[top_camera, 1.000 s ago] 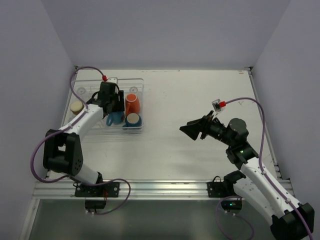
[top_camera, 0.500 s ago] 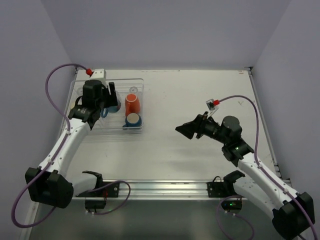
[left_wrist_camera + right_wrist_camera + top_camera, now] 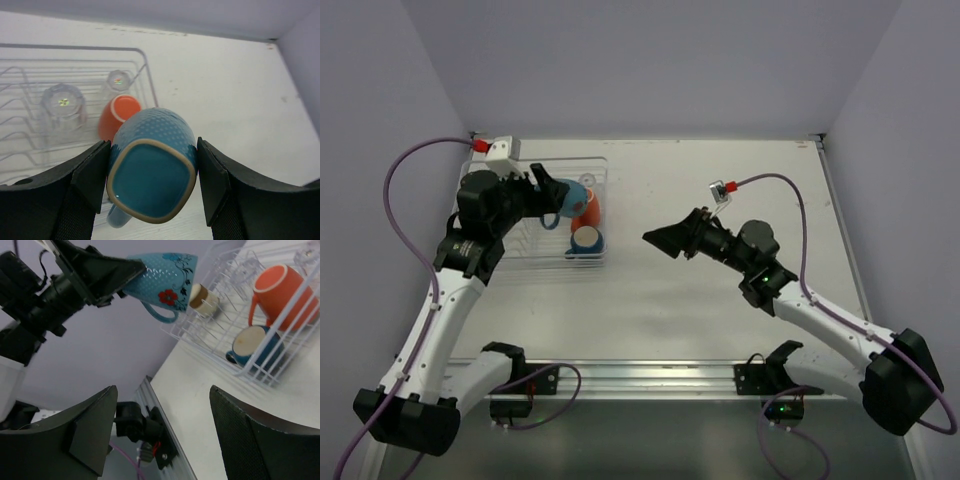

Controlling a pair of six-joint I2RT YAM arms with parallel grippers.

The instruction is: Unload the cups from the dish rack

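My left gripper (image 3: 558, 198) is shut on a light-blue mug (image 3: 575, 194) and holds it in the air above the dish rack (image 3: 598, 172). In the left wrist view the mug's base (image 3: 151, 181) sits between both fingers. An orange mug (image 3: 585, 210) and a dark-blue mug (image 3: 586, 240) lie in the rack. Two clear cups (image 3: 62, 102) stand upside down in it. A tan cup (image 3: 202, 297) shows in the right wrist view. My right gripper (image 3: 658, 240) is open and empty over the table, right of the rack.
The white table (image 3: 720, 180) stretches right of the rack. Grey walls close in the left, back and right sides. A metal rail (image 3: 650, 375) with both arm bases runs along the near edge.
My left arm has lifted the light-blue mug out of the rack and swung it up and to the right. My right gripper has moved left toward the rack.
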